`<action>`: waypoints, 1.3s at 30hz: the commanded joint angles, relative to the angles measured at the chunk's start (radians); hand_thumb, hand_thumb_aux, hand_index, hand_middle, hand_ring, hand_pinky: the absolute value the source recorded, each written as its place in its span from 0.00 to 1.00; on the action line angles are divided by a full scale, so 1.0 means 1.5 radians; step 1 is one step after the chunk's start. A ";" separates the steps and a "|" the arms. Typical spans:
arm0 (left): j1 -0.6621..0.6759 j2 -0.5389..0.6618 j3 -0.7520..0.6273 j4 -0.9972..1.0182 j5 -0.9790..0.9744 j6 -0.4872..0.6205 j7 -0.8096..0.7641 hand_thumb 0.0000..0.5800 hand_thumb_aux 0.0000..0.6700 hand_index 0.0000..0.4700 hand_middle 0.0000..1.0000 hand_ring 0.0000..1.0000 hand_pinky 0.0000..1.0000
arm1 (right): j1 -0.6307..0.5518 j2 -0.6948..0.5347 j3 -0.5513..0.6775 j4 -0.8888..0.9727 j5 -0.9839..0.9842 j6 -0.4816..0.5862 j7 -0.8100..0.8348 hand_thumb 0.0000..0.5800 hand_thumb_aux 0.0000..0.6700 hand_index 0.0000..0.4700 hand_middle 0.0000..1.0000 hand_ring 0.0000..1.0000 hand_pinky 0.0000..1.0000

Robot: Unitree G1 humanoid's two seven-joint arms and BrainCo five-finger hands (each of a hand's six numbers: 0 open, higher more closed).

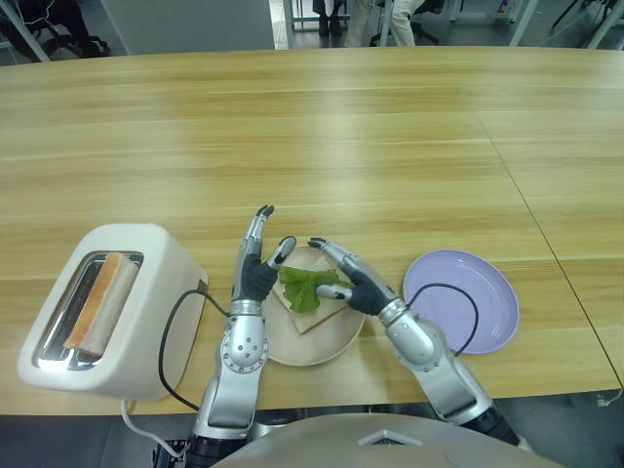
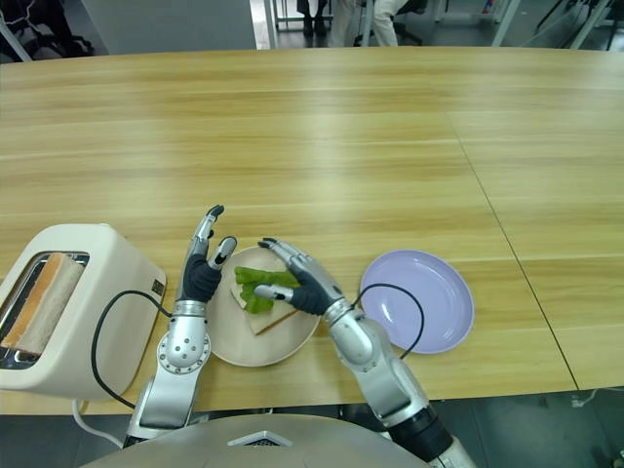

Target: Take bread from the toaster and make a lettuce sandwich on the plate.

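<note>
**Sandwich station, items as we find them**

- Toaster (image 1: 161,292): cream, at the near left of the surface (image 1: 370,146). One bread slice in the slot (image 1: 102,304), standing on edge with its top edge exposed. We judge it light, dry and crumbly; best pinched on that top edge and lifted straight up.
- Beige plate (image 1: 336,353): just right of the toaster, carrying a bread slice on the plate (image 1: 314,320) with a lettuce leaf (image 1: 304,289) on top. We judge the leaf limp, very light and apt to slide or cling.
- Left robot hand (image 1: 258,263): at the plate's left rim, fingers stretched out, holding nothing.
- Right robot hand (image 1: 353,281): over the leaf's right side, held well above it. It does not have hold of the leaf.
- Purple plate (image 1: 492,307): to the right, close beside the beige plate, with a black cable (image 1: 466,292) arcing across it.
- Toaster cord (image 1: 171,327): loops between toaster and left arm, and we judge it a possible snag on a reach toward the slot.
</note>
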 commanded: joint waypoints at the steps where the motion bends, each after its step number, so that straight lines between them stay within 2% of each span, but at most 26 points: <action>1: 0.020 -0.003 0.009 -0.028 -0.052 -0.006 -0.027 0.00 0.00 0.00 0.00 0.00 0.00 | 0.024 0.027 -0.085 -0.051 0.159 0.073 0.037 0.00 0.00 0.00 0.00 0.00 0.00; 4: 0.052 -0.005 0.013 -0.082 -0.096 0.003 -0.056 0.00 0.00 0.00 0.00 0.00 0.00 | 0.040 0.038 -0.145 -0.052 0.236 0.096 0.041 0.00 0.00 0.00 0.00 0.00 0.00; 8: 0.104 0.001 0.026 -0.186 -0.127 0.056 -0.094 0.00 0.00 0.00 0.00 0.00 0.00 | 0.065 0.042 -0.183 -0.056 0.291 0.128 0.041 0.00 0.00 0.00 0.00 0.00 0.00; 14: 0.143 0.043 0.066 -0.350 -0.096 0.168 -0.151 0.00 0.00 0.00 0.00 0.00 0.00 | 0.102 0.058 -0.188 -0.042 0.287 0.131 0.004 0.00 0.00 0.00 0.00 0.00 0.00; 18: 0.166 0.098 0.128 -0.439 -0.032 0.204 -0.192 0.00 0.00 0.00 0.00 0.00 0.00 | 0.131 0.083 -0.198 -0.016 0.281 0.111 -0.033 0.00 0.00 0.00 0.00 0.00 0.00; 22: 0.182 0.161 0.236 -0.464 0.012 0.180 -0.245 0.00 0.00 0.00 0.00 0.00 0.00 | 0.141 0.091 -0.192 -0.017 0.271 0.098 -0.052 0.00 0.00 0.00 0.00 0.00 0.00; 31: 0.235 0.321 0.574 -0.420 0.077 0.153 -0.358 0.00 0.00 0.00 0.00 0.00 0.00 | 0.138 0.092 -0.182 -0.013 0.233 0.071 -0.084 0.00 0.00 0.00 0.00 0.00 0.00; 39: 0.332 0.371 0.682 -0.311 0.144 0.068 -0.405 0.00 0.00 0.00 0.00 0.00 0.00 | 0.132 0.094 -0.187 -0.006 0.225 0.055 -0.101 0.00 0.00 0.00 0.00 0.00 0.00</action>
